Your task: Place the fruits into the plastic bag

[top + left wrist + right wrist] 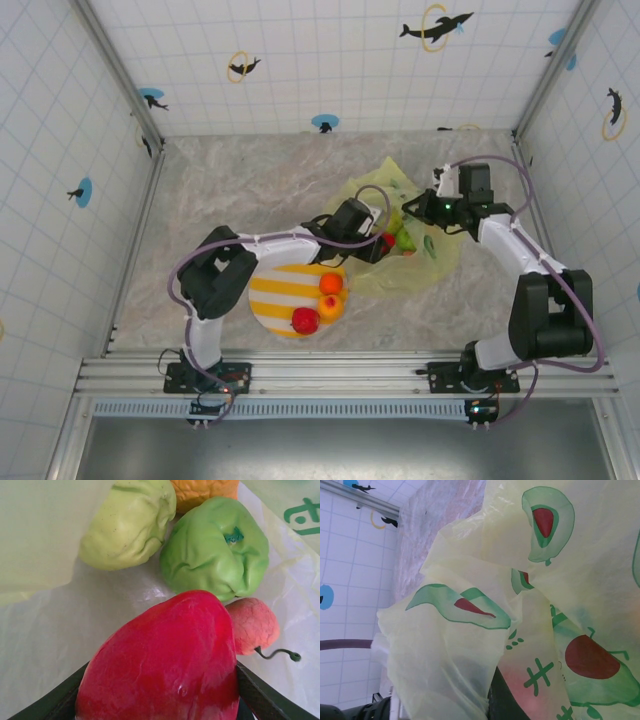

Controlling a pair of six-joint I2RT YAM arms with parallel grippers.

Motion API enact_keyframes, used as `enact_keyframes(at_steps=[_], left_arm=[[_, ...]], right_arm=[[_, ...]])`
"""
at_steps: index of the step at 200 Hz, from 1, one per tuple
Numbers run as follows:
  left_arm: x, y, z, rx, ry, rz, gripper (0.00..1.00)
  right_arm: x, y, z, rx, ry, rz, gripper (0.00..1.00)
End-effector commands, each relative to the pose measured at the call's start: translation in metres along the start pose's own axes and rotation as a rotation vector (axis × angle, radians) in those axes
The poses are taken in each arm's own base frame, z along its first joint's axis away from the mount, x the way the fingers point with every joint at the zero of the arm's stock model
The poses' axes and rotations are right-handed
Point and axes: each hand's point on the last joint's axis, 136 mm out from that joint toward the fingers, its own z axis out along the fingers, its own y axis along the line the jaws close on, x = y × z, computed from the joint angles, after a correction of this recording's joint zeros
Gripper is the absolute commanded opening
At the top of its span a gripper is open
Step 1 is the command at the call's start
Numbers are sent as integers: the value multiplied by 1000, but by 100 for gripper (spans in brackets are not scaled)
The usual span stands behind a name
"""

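My left gripper [165, 697] is shut on a glossy red fruit [165, 665], held inside the mouth of the yellow-green plastic bag [420, 262]. Just beyond the red fruit, lying on the bag's film, are a green fruit [215, 547], a pale yellow-green fruit [127, 522], an orange fruit [202, 492] and a pinkish peach [252, 625] with a curly stem. My right gripper [415, 210] is shut on the bag's upper edge and holds it lifted; the avocado-printed film [470, 605] drapes over its dark finger [505, 700]. From above, the left gripper [380, 240] sits at the bag's opening.
The striped yellow-and-white plate [275, 295] lies under the left arm, near the front edge. It carries two orange fruits [330, 283] and a red one [305, 320]. Walls enclose the marbled table [250, 190] at the back and on both sides.
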Motion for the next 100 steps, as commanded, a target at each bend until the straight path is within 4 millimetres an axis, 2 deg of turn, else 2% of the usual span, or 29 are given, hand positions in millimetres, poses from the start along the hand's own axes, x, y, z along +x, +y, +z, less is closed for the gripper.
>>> enact_keyframes(at_steps=[1, 51, 100], left_arm=[[-13, -12, 2, 44, -62, -4, 59], [-18, -15, -10, 60, -104, -8, 75], [-22, -22, -30, 66, -123, 9, 78]], right_arm=[[-1, 4, -4, -20, -17, -12, 5], [2, 0, -4, -10, -14, -9, 6], [3, -4, -3, -5, -13, -4, 5]])
